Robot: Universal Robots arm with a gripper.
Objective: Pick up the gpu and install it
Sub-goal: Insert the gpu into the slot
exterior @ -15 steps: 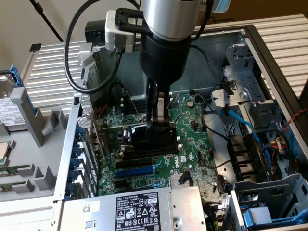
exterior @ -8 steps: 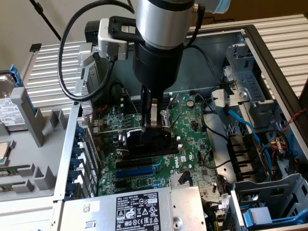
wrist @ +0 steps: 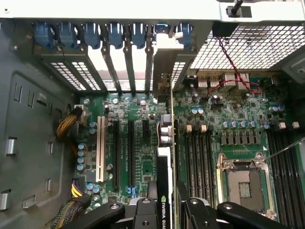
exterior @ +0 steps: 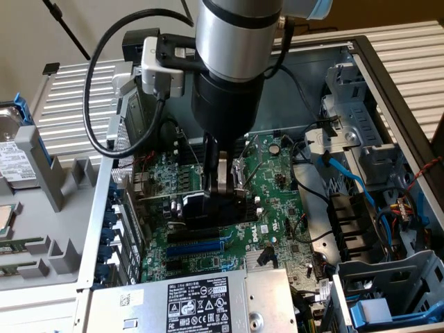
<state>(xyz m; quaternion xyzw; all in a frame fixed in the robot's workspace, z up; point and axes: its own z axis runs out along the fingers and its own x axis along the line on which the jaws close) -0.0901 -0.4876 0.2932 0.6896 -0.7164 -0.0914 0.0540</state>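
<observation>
My gripper (exterior: 223, 198) reaches down into an open computer case and is shut on the gpu (exterior: 189, 208), a flat card with a black shroud, held upright on its edge over the green motherboard (exterior: 277, 208). In the wrist view the gpu (wrist: 165, 160) runs edge-on between my fingers (wrist: 151, 191), with its silver bracket up at the case's rear slot openings. The card stands in line with an expansion slot, between the black slots (wrist: 130, 148) and the memory slots (wrist: 198, 152). I cannot tell whether its edge is seated.
A power supply (exterior: 201, 298) sits along the case's near edge. A drive cage (exterior: 354, 104) and blue cables (exterior: 347, 173) fill the exterior view's right. The CPU socket (wrist: 243, 183) is bare. Blue slot latches (wrist: 95, 36) line the rear. A hard drive (exterior: 14, 159) lies outside the case.
</observation>
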